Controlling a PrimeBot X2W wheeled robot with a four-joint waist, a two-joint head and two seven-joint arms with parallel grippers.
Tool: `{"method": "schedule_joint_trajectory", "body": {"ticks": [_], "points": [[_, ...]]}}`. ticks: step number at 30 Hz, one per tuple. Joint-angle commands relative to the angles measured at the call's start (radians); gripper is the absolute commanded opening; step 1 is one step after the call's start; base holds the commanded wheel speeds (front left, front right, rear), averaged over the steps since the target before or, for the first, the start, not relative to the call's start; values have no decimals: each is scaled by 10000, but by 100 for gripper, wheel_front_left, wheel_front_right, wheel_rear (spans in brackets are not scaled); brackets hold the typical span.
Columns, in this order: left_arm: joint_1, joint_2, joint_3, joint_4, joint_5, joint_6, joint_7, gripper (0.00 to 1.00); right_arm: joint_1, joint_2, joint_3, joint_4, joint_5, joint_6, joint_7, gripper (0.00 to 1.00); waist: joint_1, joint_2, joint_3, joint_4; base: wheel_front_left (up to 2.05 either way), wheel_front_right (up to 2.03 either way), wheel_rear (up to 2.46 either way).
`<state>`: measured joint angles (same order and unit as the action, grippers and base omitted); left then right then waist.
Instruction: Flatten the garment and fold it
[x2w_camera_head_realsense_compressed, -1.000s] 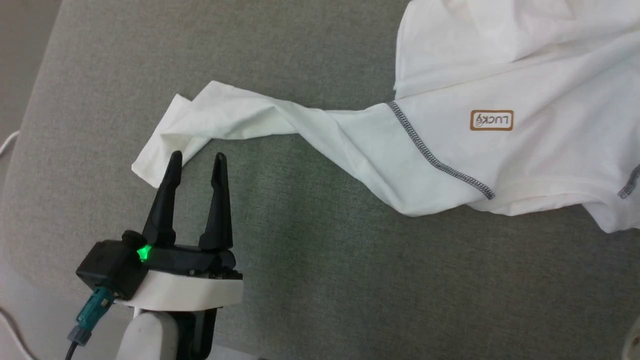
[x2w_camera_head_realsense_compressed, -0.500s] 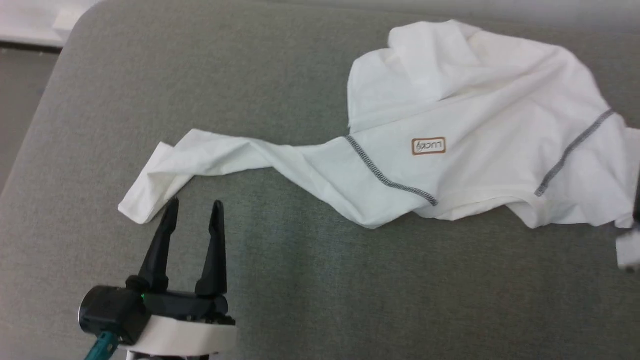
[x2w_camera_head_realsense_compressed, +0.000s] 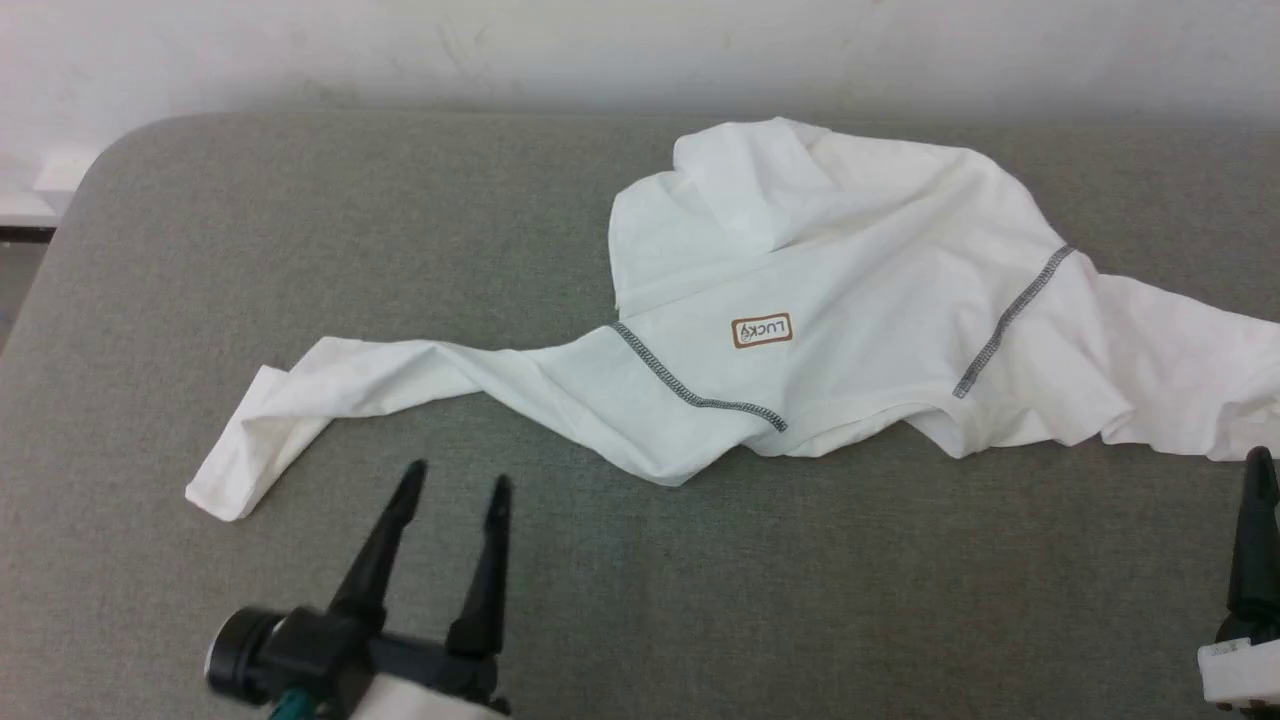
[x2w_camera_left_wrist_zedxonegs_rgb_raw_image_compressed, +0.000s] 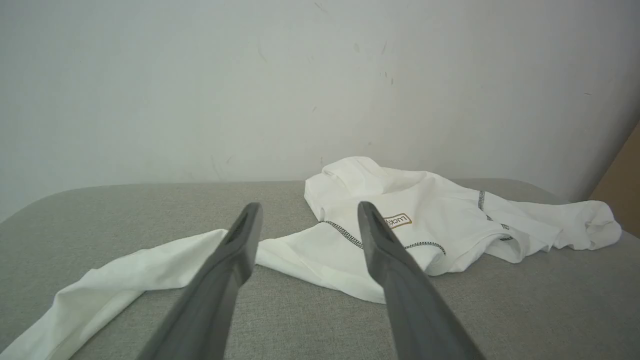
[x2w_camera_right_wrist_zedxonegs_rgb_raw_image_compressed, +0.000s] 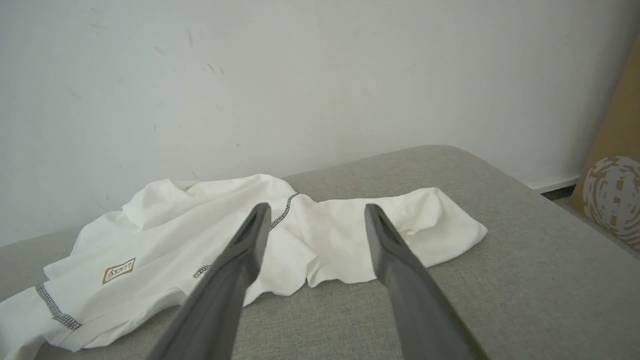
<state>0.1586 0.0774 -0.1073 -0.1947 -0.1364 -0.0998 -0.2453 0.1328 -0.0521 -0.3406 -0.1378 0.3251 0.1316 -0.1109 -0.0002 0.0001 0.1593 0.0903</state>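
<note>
Grey fabric-covered surface (x2w_camera_head_realsense_compressed: 300, 230), crumpled white garment (x2w_camera_head_realsense_compressed: 850, 300) lying on it

The garment (x2w_camera_head_realsense_compressed: 850, 290) lies on the cushion (x2w_camera_head_realsense_compressed: 300, 200), beyond the left gripper (x2w_camera_head_realsense_compressed: 458, 473).

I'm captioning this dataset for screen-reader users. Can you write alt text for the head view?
A crumpled white long-sleeved garment lies on a grey fabric surface, one sleeve stretched out to the left and a small tan-bordered patch on its body. The open left claw points up from the lower left, short of that sleeve.
</note>
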Motion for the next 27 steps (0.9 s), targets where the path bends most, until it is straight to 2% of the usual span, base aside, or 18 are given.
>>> {"method": "schedule_joint_trajectory", "body": {"ticks": [1, 7, 13, 20, 27], "points": [[-510, 214, -341, 127, 202, -128, 275, 100, -59, 17, 26, 21, -1, -9, -82, 100, 2, -1, -200, -197, 0, 0, 0], [-2257, 957, -2216, 831, 365, -291, 1879, 100, -172, 17, 33, 64, 71, -9, -123, 100, 2, -1, 48, -180, 0, 0, 0], [-4017, 1815, -4368, 1842, -216, -305, 3205, 100, -426, 18, 254, 149, 220, -9, -211, 100, 2, -1, 638, -340, 0, 0, 0], [-5347, 1946, -5206, 3208, -318, -307, 3429, 100, -810, 18, 389, 170, 244, -9, -292, 100, 2, -1, 1433, -650, 0, 0, 0], [-6071, 1792, -5434, 4352, -315, -265, 3393, 100, -1059, 18, 463, 240, 311, -9, -397, 100, 2, -1, 1948, -932, 0, 0, 0]]}}
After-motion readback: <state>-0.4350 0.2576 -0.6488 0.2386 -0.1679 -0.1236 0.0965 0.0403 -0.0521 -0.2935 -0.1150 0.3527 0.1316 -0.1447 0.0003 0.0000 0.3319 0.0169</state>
